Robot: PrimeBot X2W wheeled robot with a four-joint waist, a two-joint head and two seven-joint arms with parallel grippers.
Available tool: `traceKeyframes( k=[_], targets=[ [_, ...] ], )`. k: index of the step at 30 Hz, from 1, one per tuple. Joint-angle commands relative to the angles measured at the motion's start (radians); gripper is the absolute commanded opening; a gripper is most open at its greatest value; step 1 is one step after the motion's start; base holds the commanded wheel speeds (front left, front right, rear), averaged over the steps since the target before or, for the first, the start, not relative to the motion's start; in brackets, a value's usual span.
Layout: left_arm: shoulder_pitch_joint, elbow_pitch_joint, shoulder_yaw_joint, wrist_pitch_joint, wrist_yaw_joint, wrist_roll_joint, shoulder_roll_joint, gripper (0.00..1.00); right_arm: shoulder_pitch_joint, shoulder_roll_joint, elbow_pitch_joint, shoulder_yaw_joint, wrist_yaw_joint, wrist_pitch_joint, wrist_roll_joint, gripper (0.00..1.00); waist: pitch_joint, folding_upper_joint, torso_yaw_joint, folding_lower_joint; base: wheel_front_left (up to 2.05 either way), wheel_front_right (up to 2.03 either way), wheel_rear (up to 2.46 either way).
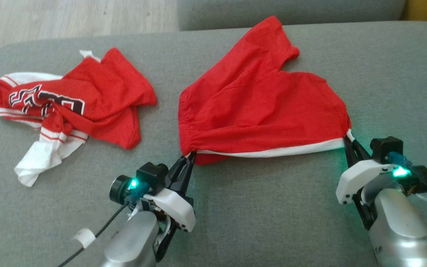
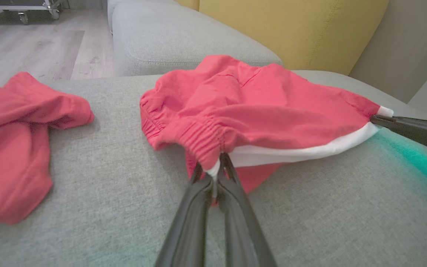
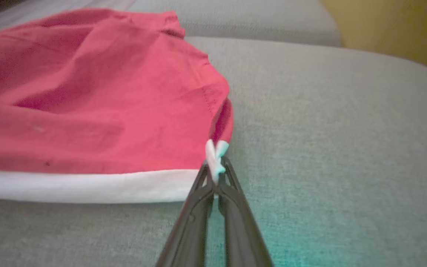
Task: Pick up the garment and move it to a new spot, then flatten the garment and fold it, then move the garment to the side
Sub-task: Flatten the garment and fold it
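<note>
In the head view we see the red shorts [image 1: 258, 107] lying on the grey sofa [image 1: 272, 215], right of centre, with their white-trimmed edge drawn out between the two grippers. The left gripper [image 1: 190, 156] is closed on the gathered waistband corner at the left end of that edge. The right gripper [image 1: 348, 139] is closed on the white corner at the right end. A crumpled red and white jersey [image 1: 87, 100] lies well apart, to the left of the shorts.

In the left wrist view we look along the left gripper [image 2: 215, 170], pinched tight on the elastic waistband of the shorts [image 2: 258, 107], with a bit of white cloth between its tips. The right gripper [image 2: 378, 120] grips the far end of the trim. The jersey [image 2: 20, 122] lies at the left on the sofa [image 2: 106, 159]. Beyond are a yellow backrest [image 2: 291, 29] and a wooden floor [image 2: 32, 48].

In the right wrist view we find the right gripper [image 3: 215, 176] nipped together on a white tab at the corner of the shorts [image 3: 87, 111], which spread leftward over the sofa [image 3: 328, 129].
</note>
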Motion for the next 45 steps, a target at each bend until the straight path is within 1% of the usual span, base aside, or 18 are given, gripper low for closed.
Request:
traceKeyframes(
  k=[1, 5, 8, 11, 12, 16, 20, 24, 27, 31, 32, 35, 38, 40, 41, 42, 45],
  targets=[
    [-0.033, -0.022, 0.028, -0.007, 0.007, -0.004, 0.019, 0.00, -0.023, 0.001, -0.032, 0.029, 0.004, -0.027, 0.011, 0.00, -0.016, 0.0000, -0.011, 0.0000, 0.00, 0.00, 0.00],
    [-0.039, -0.039, 0.041, -0.006, 0.006, -0.010, 0.057, 0.00, -0.041, 0.002, -0.080, 0.057, 0.004, -0.068, 0.056, 0.00, -0.050, 0.0000, -0.037, 0.0000, 0.00, 0.00, 0.00],
    [-0.068, -0.066, 0.039, 0.015, 0.002, 0.002, 0.098, 0.00, -0.063, 0.004, -0.143, 0.083, 0.004, -0.083, 0.127, 0.00, -0.081, 0.0000, -0.050, 0.0000, 0.00, 0.00, 0.00],
    [-0.125, -0.108, 0.034, 0.054, -0.006, 0.016, 0.142, 0.00, -0.096, -0.010, -0.233, 0.112, 0.004, -0.086, 0.200, 0.00, -0.116, 0.0000, -0.061, 0.0000, 0.00, 0.00, 0.00],
    [-0.176, -0.141, 0.033, 0.086, -0.012, 0.025, 0.171, 0.00, -0.124, -0.021, -0.299, 0.118, 0.004, -0.085, 0.245, 0.00, -0.141, 0.0000, -0.066, 0.0000, 0.00, 0.00, 0.00],
    [-0.291, -0.206, 0.047, 0.150, -0.020, 0.031, 0.226, 0.00, -0.191, -0.031, -0.423, 0.130, 0.004, -0.076, 0.294, 0.00, -0.178, 0.0000, -0.081, 0.0000, 0.00, 0.00, 0.00],
    [-0.396, -0.271, 0.065, 0.183, -0.026, 0.030, 0.264, 0.00, -0.254, -0.030, -0.519, 0.110, 0.004, -0.067, 0.282, 0.00, -0.203, 0.0000, -0.090, 0.0000, 0.00, 0.00, 0.00],
    [-0.457, -0.331, 0.083, 0.195, -0.027, 0.028, 0.290, 0.00, -0.279, -0.020, -0.601, 0.070, 0.004, -0.052, 0.219, 0.00, -0.226, 0.0000, -0.093, 0.0000, 0.00, 0.00, 0.00],
    [-0.458, -0.379, 0.098, 0.208, -0.016, 0.016, 0.304, 0.00, -0.259, -0.004, -0.662, 0.046, 0.004, -0.023, 0.179, 0.00, -0.239, 0.0000, -0.093, 0.0000, 0.00, 0.00, 0.00],
    [-0.413, -0.451, 0.100, 0.254, -0.006, -0.013, 0.316, 0.00, -0.202, 0.009, -0.735, 0.035, 0.004, 0.037, 0.155, 0.00, -0.242, 0.0000, -0.091, 0.0000, 0.00, 0.00, 0.00],
    [-0.413, -0.451, 0.100, 0.254, -0.006, -0.013, 0.316, 0.00, -0.202, 0.009, -0.735, 0.035, 0.004, 0.037, 0.155, 0.00, -0.242, 0.0000, -0.091, 0.0000, 0.00, 0.00, 0.00],
    [-0.379, -0.492, 0.096, 0.297, -0.007, -0.040, 0.326, 0.00, -0.170, 0.005, -0.762, 0.042, 0.004, 0.089, 0.148, 0.00, -0.226, 0.0000, -0.096, 0.0000, 0.00, 0.00, 0.00],
    [-0.371, -0.505, 0.084, 0.331, -0.011, -0.051, 0.338, 0.00, -0.175, -0.010, -0.746, 0.056, 0.004, 0.129, 0.154, 0.00, -0.191, 0.0000, -0.107, 0.0000, 0.00, 0.00, 0.00],
    [-0.383, -0.495, 0.080, 0.346, -0.016, -0.070, 0.330, 0.00, -0.203, -0.028, -0.710, 0.073, 0.004, 0.144, 0.163, 0.00, -0.159, 0.0000, -0.112, 0.0000, 0.00, 0.00, 0.00],
    [-0.418, -0.467, 0.073, 0.358, -0.023, -0.083, 0.317, 0.00, -0.251, -0.063, -0.666, 0.093, 0.004, 0.145, 0.157, 0.00, -0.108, 0.0000, -0.113, 0.0000, 0.00, 0.00, 0.00],
    [-0.446, -0.447, 0.068, 0.358, -0.025, -0.080, 0.313, 0.00, -0.283, -0.079, -0.639, 0.096, 0.004, 0.137, 0.151, 0.00, -0.077, 0.0000, -0.114, 0.0000, 0.00, 0.00, 0.00],
    [-0.546, -0.368, 0.055, 0.342, -0.033, -0.070, 0.296, 0.00, -0.408, -0.110, -0.531, 0.104, 0.004, 0.102, 0.132, 0.00, 0.021, 0.0000, -0.120, 0.0000, 0.00, 0.00, 0.00]
  ],
)
